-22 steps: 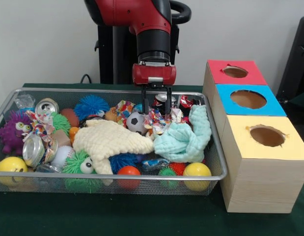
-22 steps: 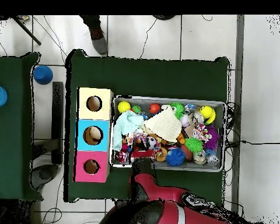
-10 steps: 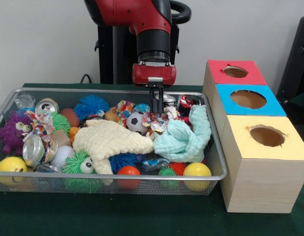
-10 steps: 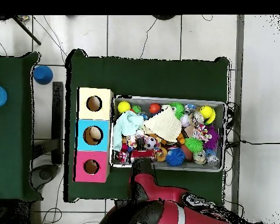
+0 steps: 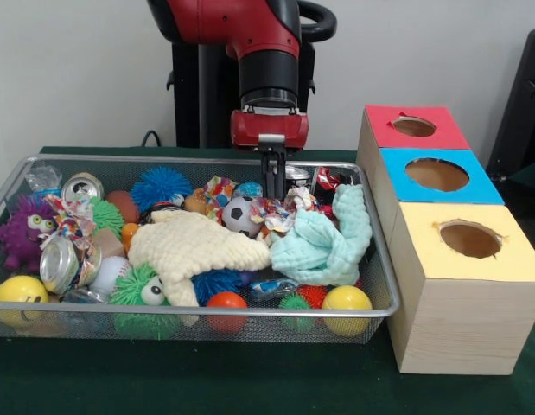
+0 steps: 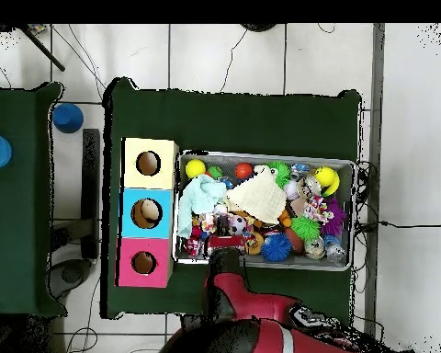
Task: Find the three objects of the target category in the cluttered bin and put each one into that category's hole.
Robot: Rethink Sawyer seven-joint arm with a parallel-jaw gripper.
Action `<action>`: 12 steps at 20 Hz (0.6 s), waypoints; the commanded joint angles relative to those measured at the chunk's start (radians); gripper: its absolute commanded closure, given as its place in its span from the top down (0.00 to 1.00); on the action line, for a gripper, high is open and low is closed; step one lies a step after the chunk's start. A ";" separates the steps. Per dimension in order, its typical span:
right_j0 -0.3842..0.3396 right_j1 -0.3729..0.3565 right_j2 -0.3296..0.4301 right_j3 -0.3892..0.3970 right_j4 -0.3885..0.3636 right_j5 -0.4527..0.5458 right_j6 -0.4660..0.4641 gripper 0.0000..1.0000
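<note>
Worktop (image 5: 250,389): we see dark green cloth carrying a wire mesh bin (image 5: 384,290) and a wooden box row just beside it.
Box row: three joined boxes, red-topped (image 5: 384,130), blue-topped (image 5: 397,186) and yellow-topped (image 5: 509,259), each with one round hole in its top.
Arm (image 5: 250,35): red and black, slanting down over the bin's far middle.
Cream cloth (image 5: 194,246): spread across the bin's centre.
Mint cloth (image 5: 323,242): bunched toward the side nearest the boxes.
Hand (image 5: 274,192): we see its fingers (image 5: 274,177) drawn together, tips at the crumpled colourful wrapper (image 5: 280,212); we cannot tell whether they pinch it.
Smaller clutter: crushed cans (image 5: 60,264), soccer ball (image 5: 239,214), blue spiky ball (image 5: 160,187), purple fuzzy toy (image 5: 21,233), yellow balls (image 5: 347,303).
</note>
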 commanded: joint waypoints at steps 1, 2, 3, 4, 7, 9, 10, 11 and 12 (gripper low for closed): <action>-0.080 -0.158 0.065 -0.079 -0.078 0.184 0.204 0.00; -0.098 -0.192 0.081 -0.070 -0.105 0.230 0.211 0.00; -0.112 -0.215 0.092 -0.064 -0.123 0.256 0.217 0.00; -0.135 -0.249 0.114 -0.055 -0.152 0.303 0.225 0.00; -0.182 -0.321 0.170 -0.040 -0.189 0.399 0.237 0.00; -0.209 -0.349 0.204 -0.033 -0.203 0.443 0.240 0.00; -0.207 -0.349 0.203 -0.033 -0.198 0.446 0.232 0.00; -0.206 -0.348 0.203 -0.034 -0.193 0.449 0.225 0.00; -0.205 -0.347 0.202 -0.034 -0.187 0.452 0.218 0.00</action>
